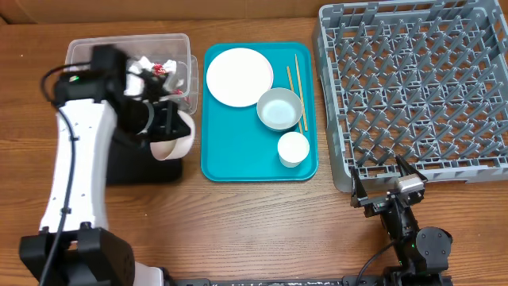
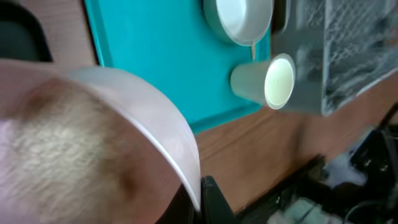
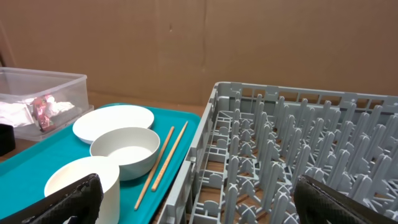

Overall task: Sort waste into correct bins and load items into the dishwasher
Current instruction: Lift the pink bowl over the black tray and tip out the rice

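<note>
My left gripper (image 1: 163,127) is shut on the rim of a pale bowl (image 1: 176,143), holding it tilted on edge over the black tray (image 1: 131,168). The bowl (image 2: 93,143) fills the left side of the left wrist view, blurred, with my finger (image 2: 208,199) on its rim. The clear tub (image 1: 87,49) holds a red wrapper (image 1: 165,69) and a white napkin (image 1: 143,63). A white plate (image 1: 238,75), pale bowl (image 1: 279,109), white cup (image 1: 293,148) and two chopsticks (image 1: 295,83) lie on the teal tray. My right gripper (image 1: 389,187) is open and empty at the grey dish rack's (image 1: 413,87) front left corner.
The teal tray (image 1: 218,151) sits between the tub and the rack. In the right wrist view the rack (image 3: 298,143) is straight ahead, with the bowl (image 3: 124,152), cup (image 3: 81,183) and chopsticks (image 3: 163,155) to the left. A cardboard wall stands behind the table.
</note>
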Robot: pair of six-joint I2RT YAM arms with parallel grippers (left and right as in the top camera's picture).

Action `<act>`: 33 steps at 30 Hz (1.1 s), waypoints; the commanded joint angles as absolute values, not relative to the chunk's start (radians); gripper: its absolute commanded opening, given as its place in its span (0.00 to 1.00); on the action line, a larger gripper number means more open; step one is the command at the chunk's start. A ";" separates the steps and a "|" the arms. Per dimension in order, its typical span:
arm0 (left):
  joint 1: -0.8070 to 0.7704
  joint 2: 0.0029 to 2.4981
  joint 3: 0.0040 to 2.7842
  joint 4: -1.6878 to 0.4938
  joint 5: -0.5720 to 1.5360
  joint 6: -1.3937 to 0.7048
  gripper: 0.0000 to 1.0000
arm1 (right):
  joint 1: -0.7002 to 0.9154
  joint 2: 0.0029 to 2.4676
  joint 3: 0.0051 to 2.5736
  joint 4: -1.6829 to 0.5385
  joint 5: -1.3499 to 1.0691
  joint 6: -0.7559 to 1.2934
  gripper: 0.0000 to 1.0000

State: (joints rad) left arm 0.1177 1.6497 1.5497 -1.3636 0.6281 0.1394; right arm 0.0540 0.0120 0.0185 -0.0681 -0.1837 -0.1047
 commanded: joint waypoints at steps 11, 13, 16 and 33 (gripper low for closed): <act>0.455 1.670 1.235 -1.040 1.010 0.228 0.04 | 0.051 0.003 0.008 -0.062 -0.188 -0.097 1.00; 0.482 1.686 1.198 -0.995 1.057 0.228 0.04 | 0.051 0.003 0.008 -0.062 -0.188 -0.098 1.00; 0.520 1.750 1.162 -0.932 1.181 0.229 0.04 | 0.051 0.003 0.008 -0.062 -0.188 -0.098 1.00; 0.567 1.913 1.162 -0.947 1.583 0.224 0.04 | 0.051 0.003 0.008 -0.062 -0.188 -0.098 1.00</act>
